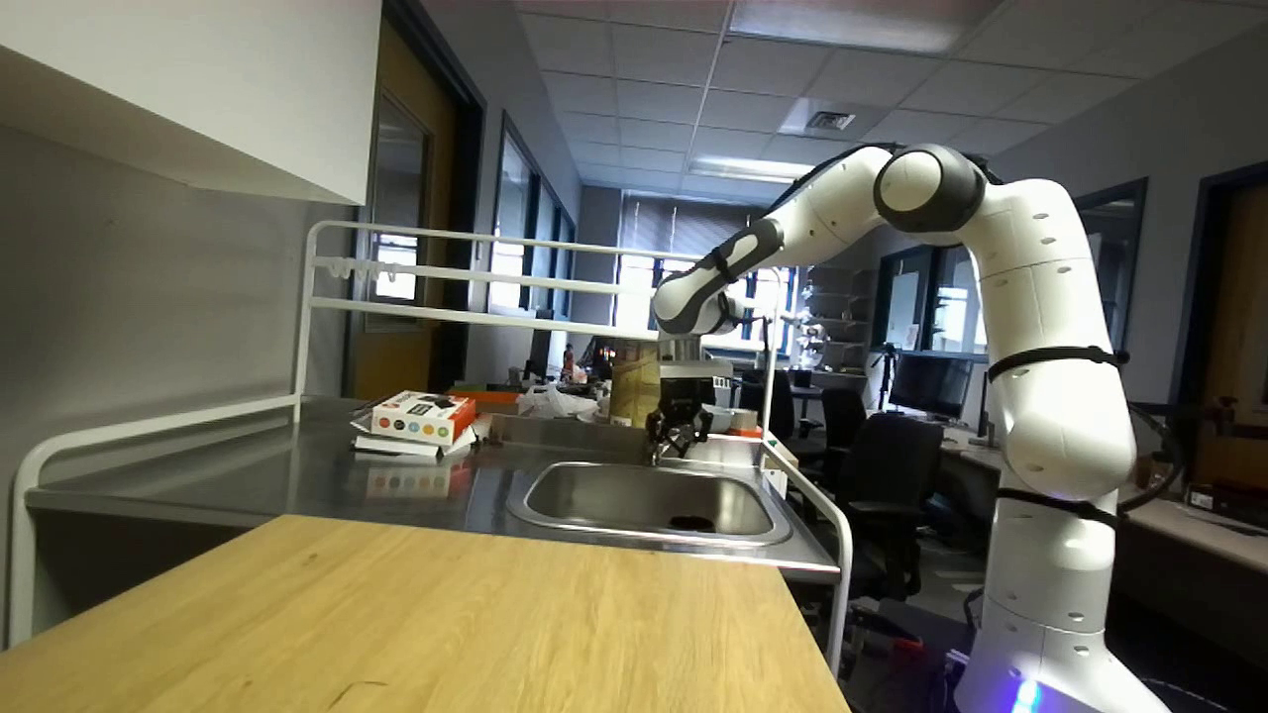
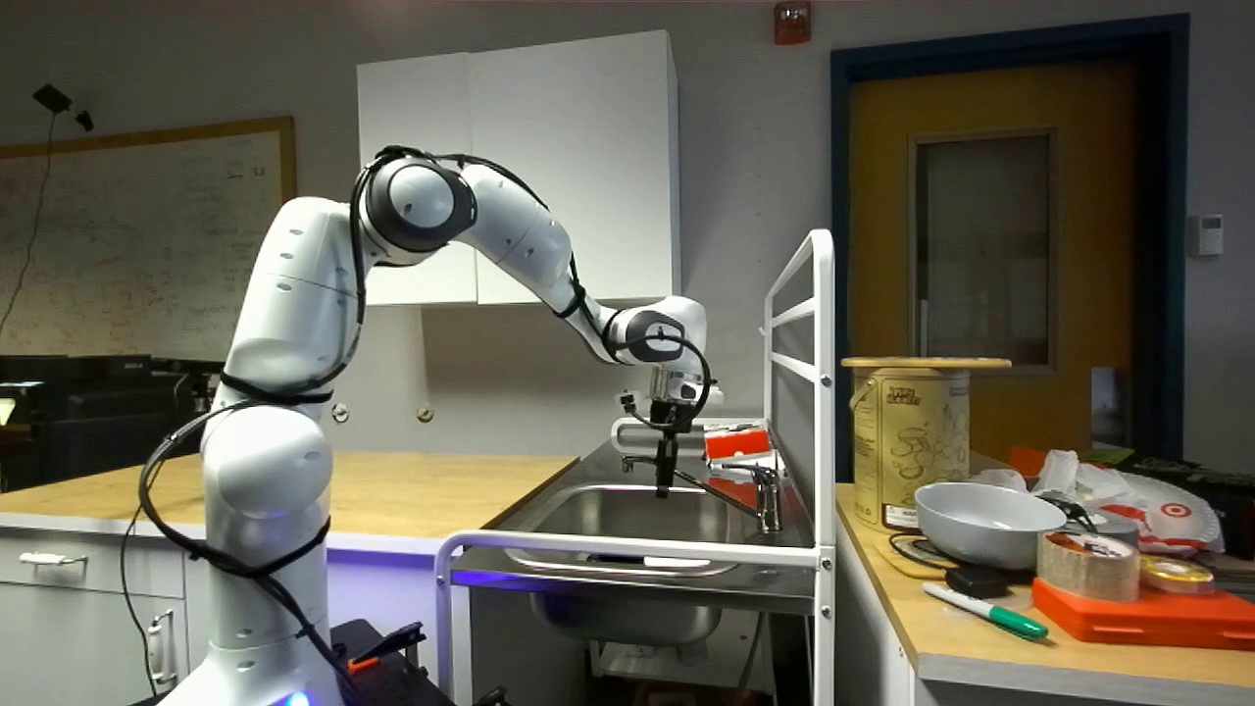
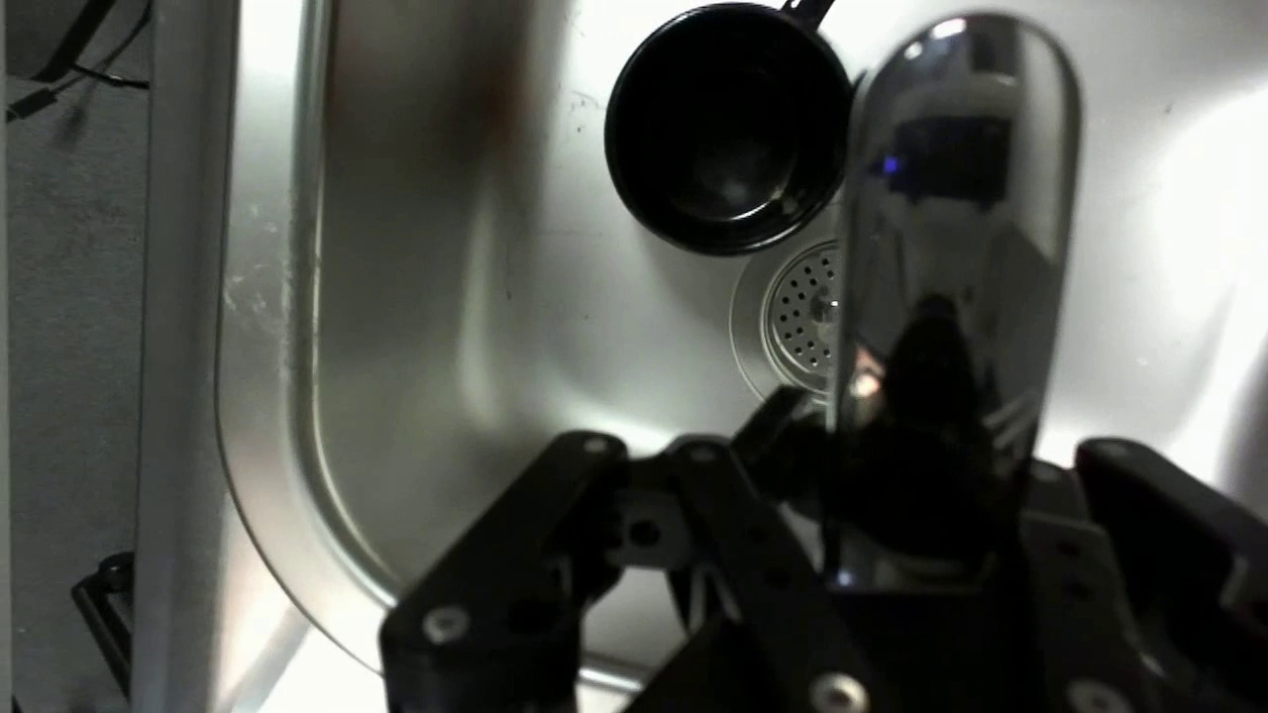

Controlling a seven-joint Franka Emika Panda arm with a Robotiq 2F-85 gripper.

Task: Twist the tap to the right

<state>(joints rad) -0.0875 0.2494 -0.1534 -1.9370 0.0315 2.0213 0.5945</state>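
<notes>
The tap (image 2: 771, 505) is a slim grey metal faucet at the back edge of the sink. Its thin spout reaches out over the basin. In the wrist view, the shiny rounded spout (image 3: 961, 228) looms large, close to the camera. My gripper (image 2: 665, 490) points straight down, with its fingers at the middle of the spout and the tips slightly below it. In an exterior view the gripper (image 1: 680, 441) hides most of the tap. In the wrist view the left fingertip of the gripper (image 3: 862, 446) meets the spout's left edge. The spout hides the right fingertip, so the grip is unclear.
The steel basin (image 1: 525, 505) lies under the gripper. A small black pot (image 3: 728, 129) is in it beside the drain (image 3: 804, 307). White rails (image 2: 637, 544) border the sink. A white rack (image 2: 824, 412) stands behind the tap. A red-white box (image 1: 411, 418) sits on the steel counter.
</notes>
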